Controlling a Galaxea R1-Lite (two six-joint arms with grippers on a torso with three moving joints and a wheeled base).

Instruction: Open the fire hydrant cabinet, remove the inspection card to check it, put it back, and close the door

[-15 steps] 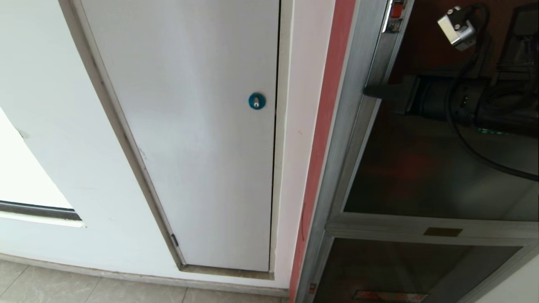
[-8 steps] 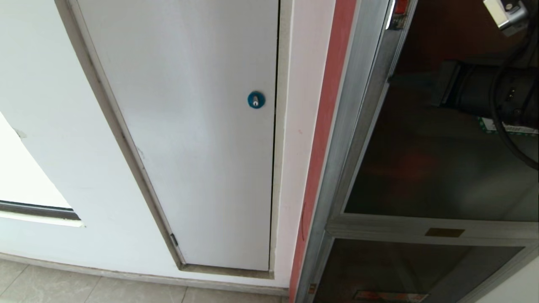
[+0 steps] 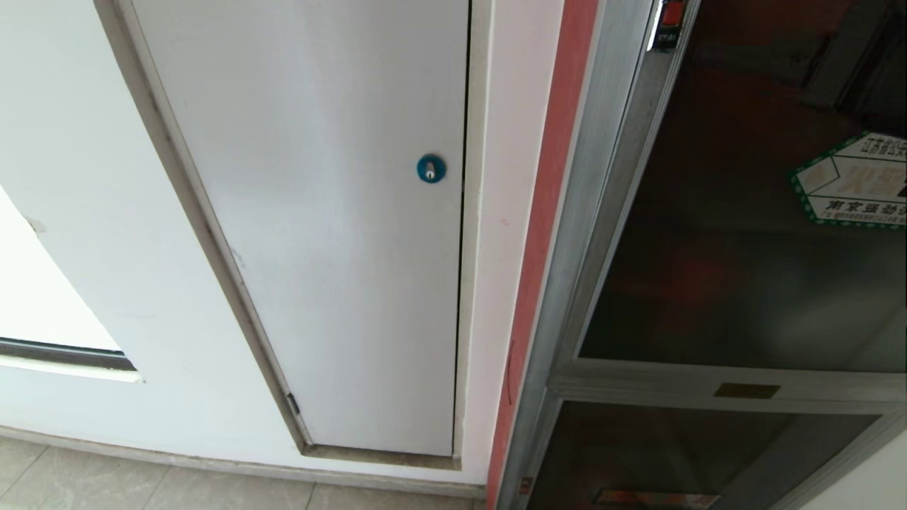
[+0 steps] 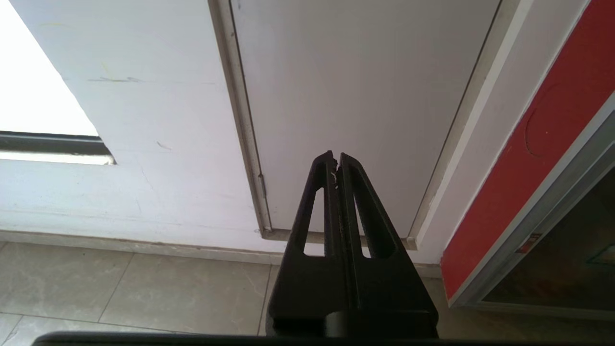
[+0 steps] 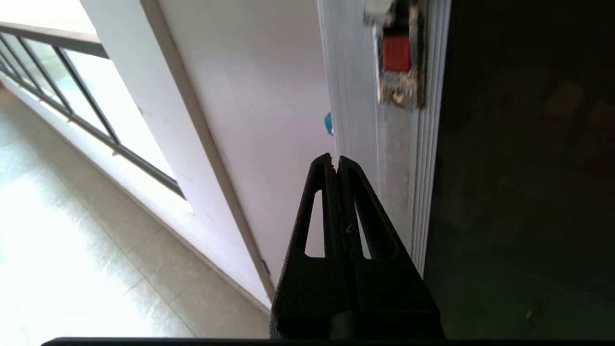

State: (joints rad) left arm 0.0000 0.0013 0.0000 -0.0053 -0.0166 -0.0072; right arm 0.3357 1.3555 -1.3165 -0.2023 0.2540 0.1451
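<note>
At 3 o'clock of the head view stands the fire hydrant cabinet (image 3: 609, 212), a brushed silver metal frame with ribbed uprights, bordered by a red painted strip (image 3: 545, 212). Its door (image 3: 744, 269) is a smooth, dark tinted glass pane, closed flush in the frame; a green-edged white hexagonal sticker (image 3: 854, 180) with printed characters sits toward 2 o'clock. A small rectangular brass plate (image 3: 745, 390) lies on the crossbar at 5 o'clock, above a second dark pane. A red latch insert (image 5: 397, 53) is set in the upright near 12 o'clock. At centre is a plain matte white panel (image 3: 319, 248) with a round blue lock (image 3: 431, 168), recessed in a grey frame within a white plastered wall. Pale glossy floor tiles (image 4: 120, 288) run along the base. Right gripper (image 5: 336, 158): black, tapered, slotted fingers clenched together and empty, hanging just before the ribbed upright, apart from it. Left gripper (image 4: 335, 156): fingers likewise clenched and empty, facing the white panel's lower edge.
</note>
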